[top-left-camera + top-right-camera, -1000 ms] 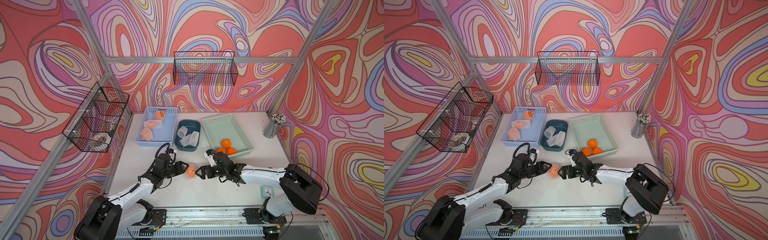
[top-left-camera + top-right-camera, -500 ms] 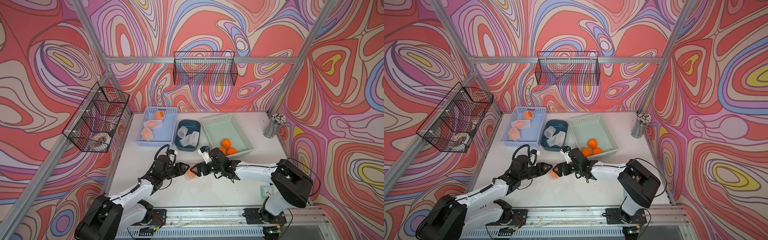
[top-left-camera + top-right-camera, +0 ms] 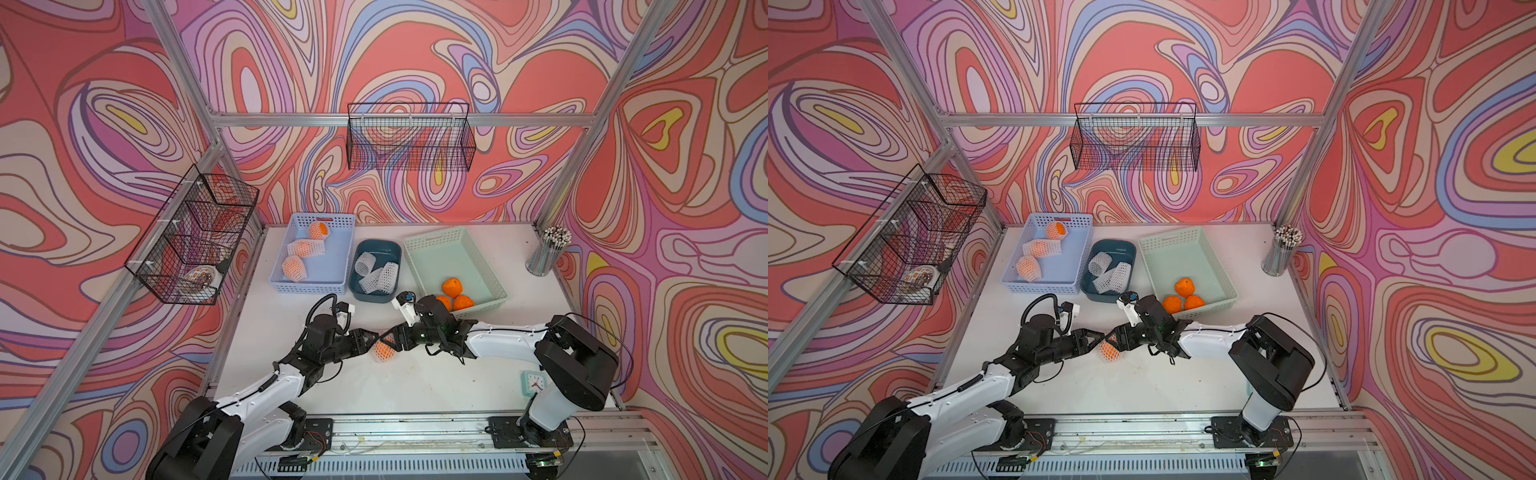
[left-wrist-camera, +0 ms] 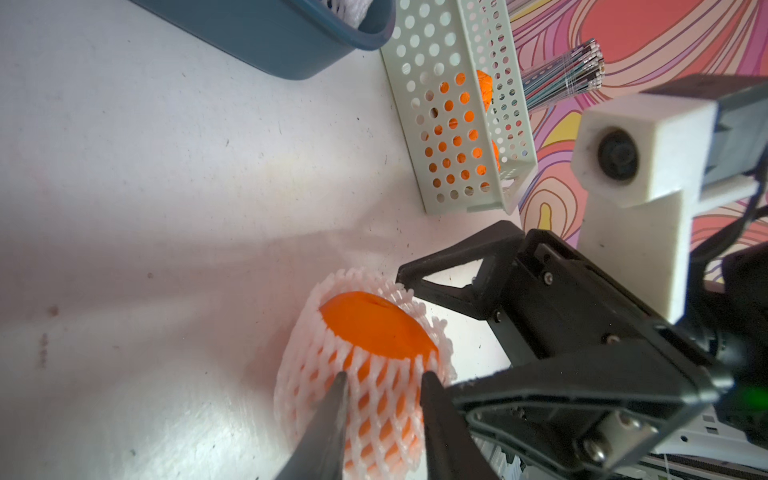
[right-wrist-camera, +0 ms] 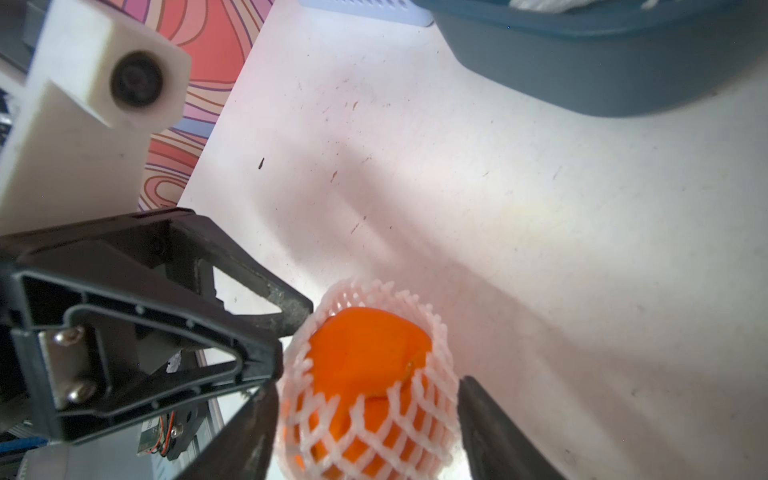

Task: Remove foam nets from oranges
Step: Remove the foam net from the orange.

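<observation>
Right claw (image 5: 368,386) moved in astride orange (image 5: 365,340), grip unclear | left claw (image 4: 382,380) pinching foam net (image 4: 307,374) | risk: loose hold, orange slides along with net.

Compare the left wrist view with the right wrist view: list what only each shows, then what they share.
Only the left wrist view: the green basket with oranges behind its holes, a bundle of thin sticks, the right arm's camera.
Only the right wrist view: an edge of the lavender basket, the left arm's camera.
Both: one orange in its foam net on the white table, the blue tub, the left gripper pinching the net's side, the right gripper straddling it.
</observation>
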Motion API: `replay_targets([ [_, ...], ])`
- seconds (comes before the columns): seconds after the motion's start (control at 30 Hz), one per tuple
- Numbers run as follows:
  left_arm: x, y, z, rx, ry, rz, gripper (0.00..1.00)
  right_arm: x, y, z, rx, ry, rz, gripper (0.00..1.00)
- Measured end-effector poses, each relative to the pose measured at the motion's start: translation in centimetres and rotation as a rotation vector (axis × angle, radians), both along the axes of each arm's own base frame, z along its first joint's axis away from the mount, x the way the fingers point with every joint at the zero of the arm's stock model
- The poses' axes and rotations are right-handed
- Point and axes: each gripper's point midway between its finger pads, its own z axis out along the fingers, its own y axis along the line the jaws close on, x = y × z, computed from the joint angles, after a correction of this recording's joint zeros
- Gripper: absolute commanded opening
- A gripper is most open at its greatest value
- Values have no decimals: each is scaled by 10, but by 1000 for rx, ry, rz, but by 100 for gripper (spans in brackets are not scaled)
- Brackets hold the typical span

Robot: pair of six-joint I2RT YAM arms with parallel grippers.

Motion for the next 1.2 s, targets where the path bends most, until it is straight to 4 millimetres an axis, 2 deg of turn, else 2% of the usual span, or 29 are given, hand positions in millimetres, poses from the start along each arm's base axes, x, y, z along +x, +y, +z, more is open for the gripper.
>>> replay_targets([
  [0.2, 0, 0, 9, -16, -28, 0, 32, 0, 4, 3, 16, -1, 12, 39],
  [0.4, 0, 0, 13, -22, -40, 0, 32, 0, 6, 7, 34, -12, 21, 15],
  [0.53, 0, 1, 19, -30, -60, 3, 34, 0, 8, 13, 49, -22, 29, 5],
  [0.63, -1, 3, 25, -29, -79, 13, 37, -2, 7, 16, 54, -28, 34, 1],
  [0.8, -4, 9, 27, -21, -98, 34, 43, -11, 1, 16, 61, -31, 42, 0],
  [0.97, -10, 15, 14, -3, -77, 51, 54, -21, -5, 15, 70, -33, 53, 0],
  [1.07, -14, 18, 3, 4, -48, 56, 56, -26, -6, 14, 77, -38, 63, 0],
  [1.2, -16, 15, -2, -5, -36, 44, 61, -32, -8, 13, 86, -44, 72, 0],
])
